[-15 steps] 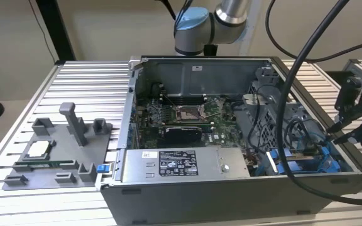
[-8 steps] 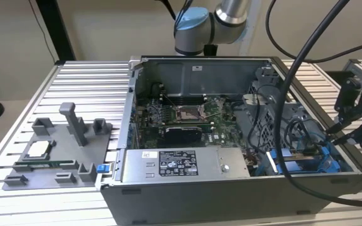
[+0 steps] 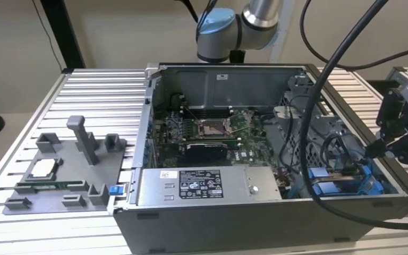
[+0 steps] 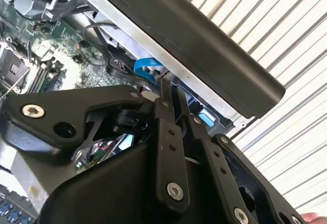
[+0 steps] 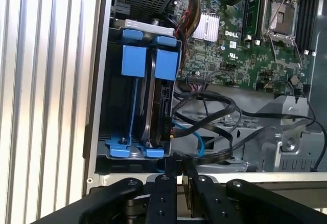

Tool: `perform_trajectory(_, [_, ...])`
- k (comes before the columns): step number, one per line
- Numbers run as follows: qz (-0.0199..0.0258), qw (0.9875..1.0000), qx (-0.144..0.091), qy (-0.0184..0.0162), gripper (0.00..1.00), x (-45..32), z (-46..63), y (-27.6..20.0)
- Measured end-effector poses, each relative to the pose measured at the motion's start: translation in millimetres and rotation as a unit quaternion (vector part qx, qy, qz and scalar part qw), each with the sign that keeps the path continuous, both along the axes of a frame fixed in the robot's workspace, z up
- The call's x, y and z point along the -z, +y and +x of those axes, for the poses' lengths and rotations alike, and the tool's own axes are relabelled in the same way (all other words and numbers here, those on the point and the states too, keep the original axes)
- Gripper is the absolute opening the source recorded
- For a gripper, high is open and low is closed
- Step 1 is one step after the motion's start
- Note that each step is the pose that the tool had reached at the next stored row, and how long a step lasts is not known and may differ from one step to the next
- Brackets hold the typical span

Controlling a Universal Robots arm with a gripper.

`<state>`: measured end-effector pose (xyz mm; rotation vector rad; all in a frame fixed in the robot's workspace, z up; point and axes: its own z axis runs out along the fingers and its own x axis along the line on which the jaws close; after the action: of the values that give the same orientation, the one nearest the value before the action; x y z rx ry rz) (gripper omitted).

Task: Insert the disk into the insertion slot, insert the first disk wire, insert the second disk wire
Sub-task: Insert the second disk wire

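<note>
1. Disk [image 5: 153, 106] sits edge-on in the insertion slot [image 5: 110, 111] at the case corner, blue carrier [image 5: 135, 60] tabs at both ends of the bay. Judged: step 1 (disk into slot) looks done. In the exterior view the blue carrier [image 3: 331, 183] shows low in the case at that view's right, beside the power supply [image 3: 197, 186].

2. Gripper [image 5: 179, 175] hangs at the case wall [image 5: 99, 81], just beside the slot end. Fingers [image 5: 164, 193] drawn close together, narrow gap. Something thin and dark seems to run up from between the tips, but can't tell whether it is held or just behind them. In the second wrist view the gripper [image 4: 176, 98] tips point in under the case rim [image 4: 204, 45] near a blue wire [image 4: 145, 70].

3. Wires: black cable loops [image 5: 214, 111] and one thin blue wire [image 5: 196, 137] lie loose beside the disk's inner side. A small connector w/ orange bit [image 5: 171, 131] is right at the disk edge; can't tell if it is seated. Judged: wire steps in hand or pending, neither confirmed.

4. Motherboard [image 3: 211, 133] exposed, CPU socket [image 3: 211, 126] bare. Grey fixture tray [image 3: 62, 175] on the table [image 3: 98, 85], right beside the case, at the exterior view's left.

5. Progress est.: approx. one of three steps complete; which wire is being worked can't be told.
</note>
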<state>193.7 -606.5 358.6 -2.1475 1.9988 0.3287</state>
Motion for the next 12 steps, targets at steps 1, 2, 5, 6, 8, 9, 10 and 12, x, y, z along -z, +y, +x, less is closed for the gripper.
perform_trajectory(1, [0.0021,1.0000,0.003,0.0000,1.00,0.2,-0.2,0.0])
perform_trajectory(2, [0.0029,1.0000,0.006,0.0000,1.00,0.3,-0.2,0.0])
perform_trajectory(5, [0.0033,0.9999,0.011,0.0000,1.00,0.5,-0.4,-2.8])
perform_trajectory(6, [0.0033,0.9999,0.013,0.0001,1.00,0.5,-0.4,-4.1])
perform_trajectory(8, [0.0034,0.9999,0.015,0.0001,0.00,0.5,-0.4,-7.2])
perform_trajectory(9, [0.0035,0.9999,0.016,0.0001,0.00,0.5,-0.4,-8.7])
perform_trajectory(10, [0.0037,0.9998,0.018,0.0002,0.00,0.5,-0.4,-10.2])
perform_trajectory(12, [0.0042,0.9998,0.021,0.0005,0.00,0.3,-0.4,-11.8])
